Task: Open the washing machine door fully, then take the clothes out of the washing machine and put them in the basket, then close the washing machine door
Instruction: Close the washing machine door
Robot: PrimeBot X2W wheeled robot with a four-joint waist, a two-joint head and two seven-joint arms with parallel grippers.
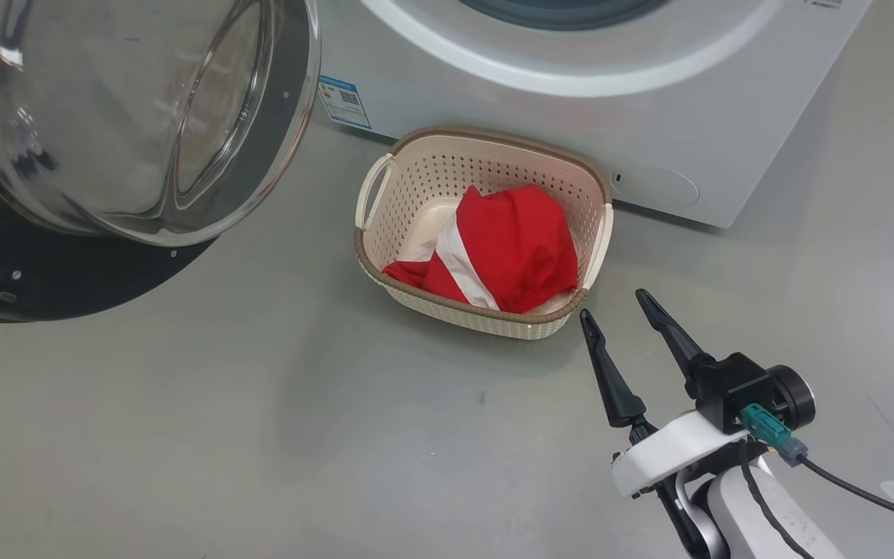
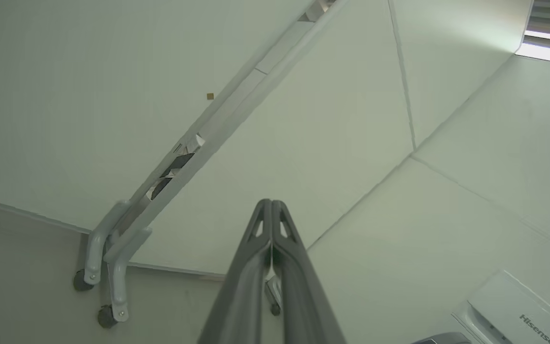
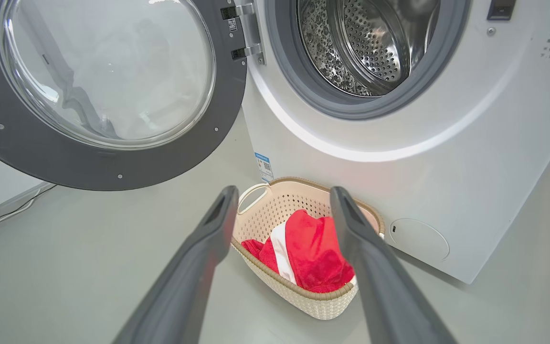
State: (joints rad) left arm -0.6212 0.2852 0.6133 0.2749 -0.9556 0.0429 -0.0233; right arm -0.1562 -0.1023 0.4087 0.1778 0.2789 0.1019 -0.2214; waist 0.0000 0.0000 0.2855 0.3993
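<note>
The red clothes (image 1: 509, 248) with a white stripe lie inside the cream basket (image 1: 416, 167) on the floor in front of the white washing machine (image 1: 649, 116). The washing machine door (image 1: 129, 124) stands swung wide open at the left, its glass bowl facing me. In the right wrist view the steel drum (image 3: 365, 43) shows no clothes, above the basket (image 3: 275, 205) and clothes (image 3: 313, 253). My right gripper (image 1: 614, 304) hangs open just right of the basket's near corner, nothing between its fingers. My left gripper (image 2: 271, 203) is shut on nothing, pointing at a white wall.
A wheeled partition foot (image 2: 108, 267) stands by the white wall in the left wrist view. Grey floor spreads left of and in front of the basket. The open door (image 3: 103, 91) overhangs the floor at the left; a cable (image 3: 3, 215) runs along the wall base.
</note>
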